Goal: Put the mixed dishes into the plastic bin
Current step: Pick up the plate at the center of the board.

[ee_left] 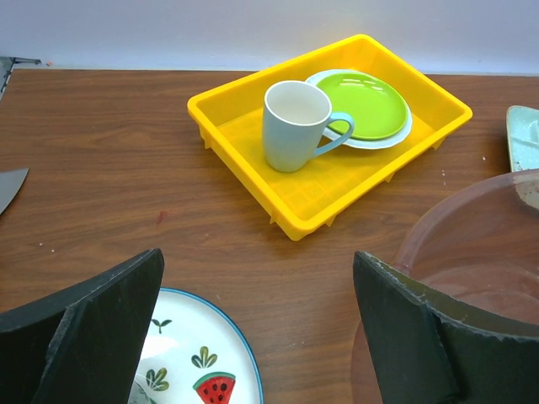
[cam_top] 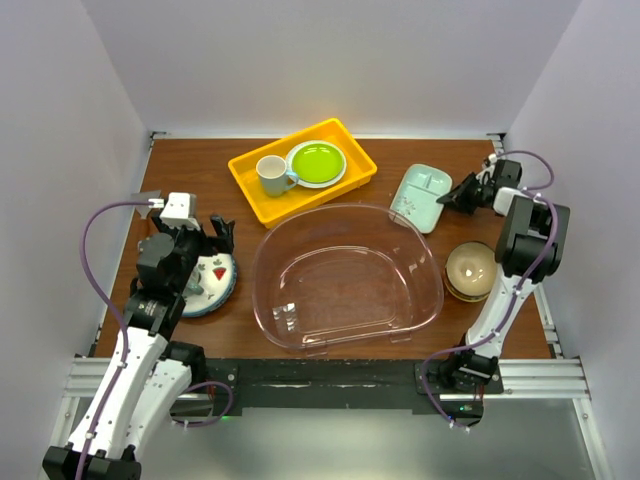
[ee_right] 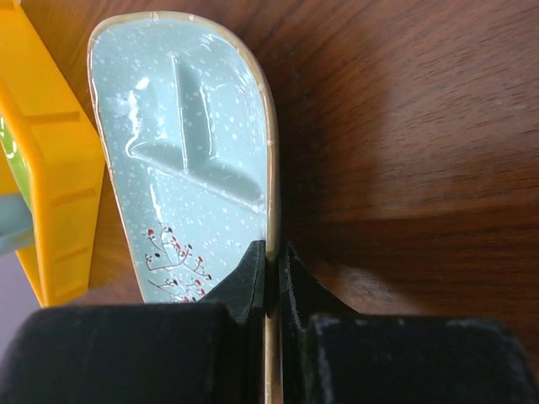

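Note:
The mint-green divided tray (cam_top: 421, 196) (ee_right: 189, 160) lies at the back right of the table, and my right gripper (cam_top: 462, 196) (ee_right: 271, 257) is shut on its right rim. A white plate with a watermelon motif (cam_top: 213, 283) (ee_left: 194, 358) sits at the left, with my left gripper (cam_top: 215, 236) (ee_left: 257, 337) open above its far edge, nothing between the fingers. A tan bowl (cam_top: 471, 269) stands at the right beside the right arm. The clear plastic bin (cam_top: 345, 277) (ee_left: 480, 252) is in the middle of the table with nothing in it.
A yellow tray (cam_top: 302, 168) (ee_left: 328, 126) at the back holds a pale blue-grey mug (cam_top: 272, 176) (ee_left: 295, 124) and a lime-green plate (cam_top: 317, 162) (ee_left: 364, 103). White walls enclose the table on three sides.

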Controlling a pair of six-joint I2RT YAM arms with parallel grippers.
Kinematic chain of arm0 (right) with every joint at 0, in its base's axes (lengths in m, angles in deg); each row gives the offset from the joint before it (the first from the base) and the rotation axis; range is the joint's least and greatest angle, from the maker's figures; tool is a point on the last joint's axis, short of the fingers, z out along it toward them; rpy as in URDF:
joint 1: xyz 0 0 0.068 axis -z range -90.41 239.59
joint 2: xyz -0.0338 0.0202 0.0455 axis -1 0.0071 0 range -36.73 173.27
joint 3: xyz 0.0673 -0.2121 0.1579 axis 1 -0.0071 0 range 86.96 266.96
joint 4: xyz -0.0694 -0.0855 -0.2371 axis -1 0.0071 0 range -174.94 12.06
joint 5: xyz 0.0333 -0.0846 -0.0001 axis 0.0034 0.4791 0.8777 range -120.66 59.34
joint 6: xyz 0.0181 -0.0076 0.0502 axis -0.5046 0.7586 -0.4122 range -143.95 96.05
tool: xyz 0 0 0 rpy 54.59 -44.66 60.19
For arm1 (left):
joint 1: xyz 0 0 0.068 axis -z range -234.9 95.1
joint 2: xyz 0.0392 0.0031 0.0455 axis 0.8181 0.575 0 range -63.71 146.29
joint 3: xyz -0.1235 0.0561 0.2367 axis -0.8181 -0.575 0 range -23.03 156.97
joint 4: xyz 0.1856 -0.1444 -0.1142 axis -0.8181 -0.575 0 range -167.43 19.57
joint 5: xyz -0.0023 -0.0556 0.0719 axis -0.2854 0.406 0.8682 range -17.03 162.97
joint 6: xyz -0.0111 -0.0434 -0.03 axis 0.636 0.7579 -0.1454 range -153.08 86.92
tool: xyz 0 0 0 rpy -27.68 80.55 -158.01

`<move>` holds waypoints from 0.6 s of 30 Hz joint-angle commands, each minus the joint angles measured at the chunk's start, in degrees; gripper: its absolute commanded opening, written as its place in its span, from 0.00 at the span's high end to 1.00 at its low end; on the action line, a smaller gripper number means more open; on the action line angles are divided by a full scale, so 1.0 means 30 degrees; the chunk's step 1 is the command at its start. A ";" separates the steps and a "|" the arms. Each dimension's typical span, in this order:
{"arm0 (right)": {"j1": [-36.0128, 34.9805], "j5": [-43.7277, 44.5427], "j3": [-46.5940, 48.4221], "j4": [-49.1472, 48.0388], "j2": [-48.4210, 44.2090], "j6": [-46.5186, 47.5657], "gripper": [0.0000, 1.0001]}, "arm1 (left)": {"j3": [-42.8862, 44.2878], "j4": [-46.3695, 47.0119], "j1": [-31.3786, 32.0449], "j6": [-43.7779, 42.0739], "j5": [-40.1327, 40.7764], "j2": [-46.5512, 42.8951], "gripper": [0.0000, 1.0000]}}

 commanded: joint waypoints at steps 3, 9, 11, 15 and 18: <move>0.0649 -0.2904 -0.0572 -0.3458 -0.3140 -0.1750 1.00 | 0.0319 0.0914 -0.0139 -0.0432 -0.0191 -0.0016 0.00; 0.1030 -0.4280 -0.0781 -0.5363 -0.4490 -0.3566 1.00 | 0.0319 0.0915 -0.0139 -0.0461 -0.0220 0.0013 0.00; 0.1147 -0.4546 -0.0634 -0.5570 -0.5047 -0.3861 1.00 | 0.0319 0.0915 -0.0139 -0.0461 -0.0220 0.0013 0.00; 0.1177 -0.5102 -0.0369 -0.5921 -0.5984 -0.4503 1.00 | 0.0319 0.0914 -0.0139 -0.0461 -0.0249 -0.0045 0.00; 0.1176 -0.5601 -0.0457 -0.6332 -0.6746 -0.4973 1.00 | 0.0319 0.0943 -0.0139 -0.0490 -0.0249 -0.0104 0.00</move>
